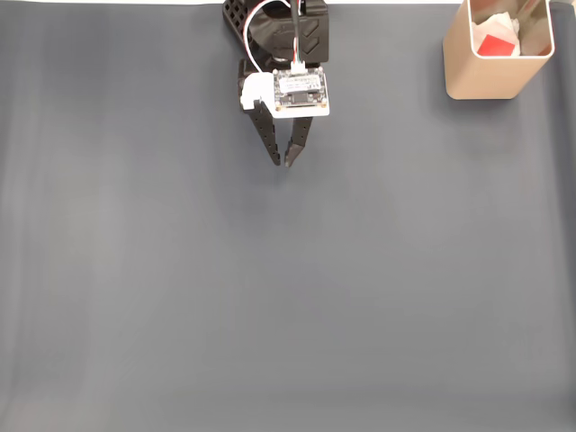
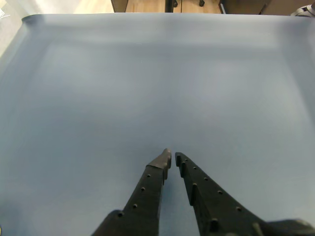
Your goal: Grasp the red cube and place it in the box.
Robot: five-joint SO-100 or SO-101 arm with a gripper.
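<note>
At the upper right of the fixed view, the box [image 1: 481,67] is cut off by the top edge, and its walls hide most of the red cube [image 1: 497,44]. Pale contents beside the cube are too small to identify. The arm's base runs off the top edge.

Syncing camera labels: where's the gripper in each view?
Fixed view: gripper at top centre, fingertips pointing down the picture, nearly closed, nothing between them.
Wrist view: gripper rises from the bottom edge, tips near centre.
Shared landmark: the grey mat beneath it.
</note>
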